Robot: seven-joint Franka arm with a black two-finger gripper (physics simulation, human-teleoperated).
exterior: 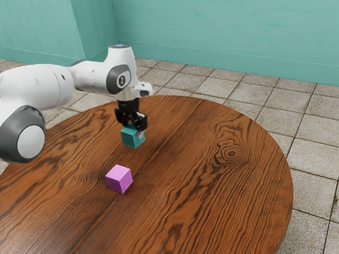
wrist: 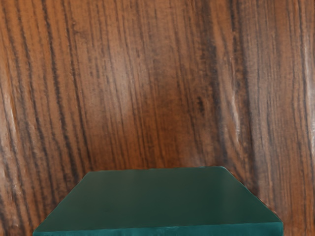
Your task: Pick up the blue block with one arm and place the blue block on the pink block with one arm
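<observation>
Gripping blue block (exterior: 132, 139), fingers (exterior: 141, 124) covering its top

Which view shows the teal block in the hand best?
Exterior view: the whole teal block shows, gripped at its top by the hand, with the pink block nearer the camera on the wooden table. The wrist view shows one dark flat face of it close under the hand, wood grain behind.
</observation>
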